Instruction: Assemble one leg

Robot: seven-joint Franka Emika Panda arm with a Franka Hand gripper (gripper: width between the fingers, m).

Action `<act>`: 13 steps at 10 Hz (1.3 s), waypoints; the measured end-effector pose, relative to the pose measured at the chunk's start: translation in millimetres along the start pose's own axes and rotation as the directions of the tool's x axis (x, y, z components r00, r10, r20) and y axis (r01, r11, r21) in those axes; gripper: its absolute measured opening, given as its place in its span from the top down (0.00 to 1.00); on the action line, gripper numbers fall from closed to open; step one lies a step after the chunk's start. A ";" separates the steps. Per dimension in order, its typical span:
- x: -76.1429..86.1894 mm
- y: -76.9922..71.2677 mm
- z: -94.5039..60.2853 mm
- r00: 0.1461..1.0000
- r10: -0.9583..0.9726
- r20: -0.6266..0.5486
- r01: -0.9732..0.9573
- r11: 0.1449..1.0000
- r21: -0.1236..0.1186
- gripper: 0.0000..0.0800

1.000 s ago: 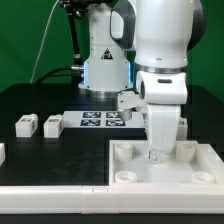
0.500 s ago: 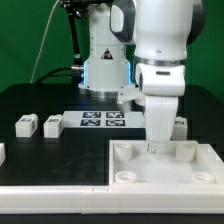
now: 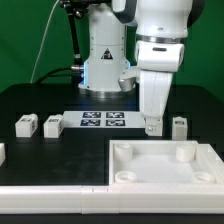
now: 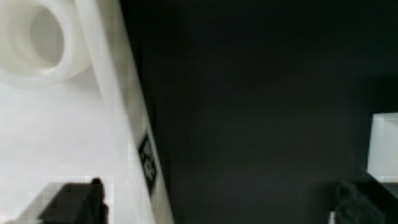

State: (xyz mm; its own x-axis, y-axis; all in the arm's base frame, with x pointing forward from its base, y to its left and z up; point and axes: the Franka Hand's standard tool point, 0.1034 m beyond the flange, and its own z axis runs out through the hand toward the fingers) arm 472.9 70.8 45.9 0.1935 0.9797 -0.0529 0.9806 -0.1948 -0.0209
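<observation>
The large white panel (image 3: 160, 166) with raised rim and round corner sockets lies at the front on the exterior view's right. My gripper (image 3: 152, 126) hangs just above the panel's far edge, open and empty. In the wrist view my gripper (image 4: 219, 205) shows its two dark fingertips (image 4: 71, 203) wide apart over black table, with the panel (image 4: 54, 130) and one socket to one side. One small white leg (image 3: 179, 126) stands close beside the gripper and shows as a white block in the wrist view (image 4: 384, 140). Two more legs (image 3: 26, 125) (image 3: 54, 125) stand at the exterior view's left.
The marker board (image 3: 103, 120) lies flat behind the panel, between the legs. The robot's white base (image 3: 105, 60) stands at the back. Another white part (image 3: 2, 152) shows at the exterior view's left edge. The table is black.
My gripper has risen from between the panel's far sockets and drawn back over its far edge. The leg on the exterior view's right, partly hidden before, now shows fully.
</observation>
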 end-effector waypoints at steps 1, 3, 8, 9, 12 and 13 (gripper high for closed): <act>0.2 -0.4 0.1 0.999 0.032 -0.001 -0.032 0.999 0.002 0.19; 1.2 -1.1 0.4 0.969 0.247 -0.004 -0.247 0.969 0.006 0.19; 11.6 -16.3 6.3 0.649 0.761 -0.008 -0.760 0.648 0.051 0.19; 13.2 -16.9 6.2 0.583 0.813 -0.005 -0.811 0.582 0.058 0.19; 16.1 -24.0 9.1 0.280 0.960 0.005 -0.957 0.278 0.088 0.19; 22.4 -36.0 11.6 0.160 0.987 0.020 -0.983 0.157 0.092 0.19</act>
State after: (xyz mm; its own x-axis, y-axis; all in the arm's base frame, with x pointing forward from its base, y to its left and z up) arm 441.5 99.3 33.9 0.9981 -0.0366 -0.0488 -0.0388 -0.9983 -0.0435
